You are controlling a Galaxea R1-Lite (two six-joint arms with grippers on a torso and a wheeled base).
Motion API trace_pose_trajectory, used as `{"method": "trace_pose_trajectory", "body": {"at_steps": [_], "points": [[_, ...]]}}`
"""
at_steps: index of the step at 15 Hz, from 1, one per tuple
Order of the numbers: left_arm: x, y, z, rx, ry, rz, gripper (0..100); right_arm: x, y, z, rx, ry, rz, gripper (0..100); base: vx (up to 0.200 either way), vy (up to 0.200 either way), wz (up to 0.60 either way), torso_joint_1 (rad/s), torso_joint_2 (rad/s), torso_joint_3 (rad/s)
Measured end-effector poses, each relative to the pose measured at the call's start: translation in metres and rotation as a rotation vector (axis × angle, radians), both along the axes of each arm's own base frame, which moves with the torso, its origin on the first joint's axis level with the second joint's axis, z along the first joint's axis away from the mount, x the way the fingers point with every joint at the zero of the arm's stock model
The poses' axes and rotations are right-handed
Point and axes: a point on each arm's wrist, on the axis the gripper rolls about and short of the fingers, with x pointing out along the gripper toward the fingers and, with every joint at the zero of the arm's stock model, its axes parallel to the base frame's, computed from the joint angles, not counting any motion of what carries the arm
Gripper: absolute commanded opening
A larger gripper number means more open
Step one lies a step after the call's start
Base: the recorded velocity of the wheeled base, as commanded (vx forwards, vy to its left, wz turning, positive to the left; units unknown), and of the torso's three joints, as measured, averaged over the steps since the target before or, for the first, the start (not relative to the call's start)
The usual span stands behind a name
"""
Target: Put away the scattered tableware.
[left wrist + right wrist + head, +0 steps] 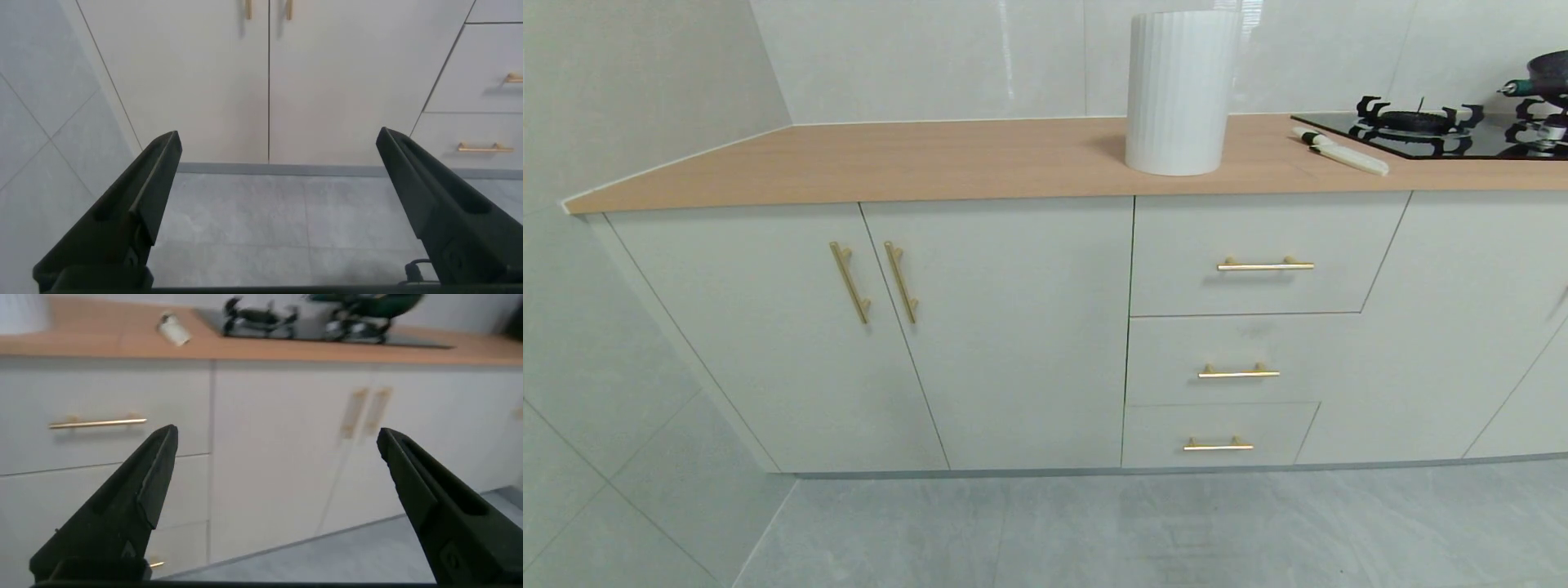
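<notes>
**Utensil (1339, 151) on the worktop, nearer my right arm**

A single white utensil, knife-like with a dark band near one end, lay flat on the wooden worktop (890, 159), just beside the front left corner of the black hob (1429, 135). Its long axis ran on a diagonal, from the back left toward the worktop's front edge at the right. I could not tell handle from blade with any certainty.

My right tool (276, 434) was spread wide and held nothing. It faced the cabinet fronts, with the utensil and hob farther off and, as I judged it, higher. My left tool (278, 140) was equally wide and empty, facing the double cupboard doors (882, 327) and the floor. I took the right arm as the nearer one.

A tall white ribbed container (1180, 90) stood upright on the worktop, left of the utensil and apart from it; its inside was hidden from me. Below it, the three drawers (1258, 253) were all shut.
</notes>
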Motion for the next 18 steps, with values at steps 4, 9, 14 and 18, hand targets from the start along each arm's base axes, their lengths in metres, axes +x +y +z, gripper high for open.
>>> {"method": "trace_pose_trajectory", "body": {"at_steps": [4, 9, 14, 18], "points": [[0.000, 0.000, 0.000, 0.000, 0.000, 0.000, 100, -0.065, -0.004, -0.042, -0.017, -0.025, -0.037, 100, 0.000, 0.000, 0.00, 0.000, 0.00, 0.000], [0.000, 0.000, 0.000, 0.000, 0.000, 0.000, 100, -0.059, 0.000, -0.108, 0.002, -0.047, 0.038, 100, 0.000, 0.000, 0.00, 0.000, 0.00, 0.000], [0.000, 0.000, 0.000, 0.000, 0.000, 0.000, 100, -0.045, 0.005, -0.152, 0.128, 0.130, 0.270, 100, 0.000, 0.000, 0.00, 0.000, 0.00, 0.000], [0.000, 0.000, 0.000, 0.000, 0.000, -0.001, 100, -0.044, 0.006, -0.158, 0.128, 0.177, 0.304, 100, 0.000, 0.000, 0.00, 0.000, 0.00, 0.000]]}}
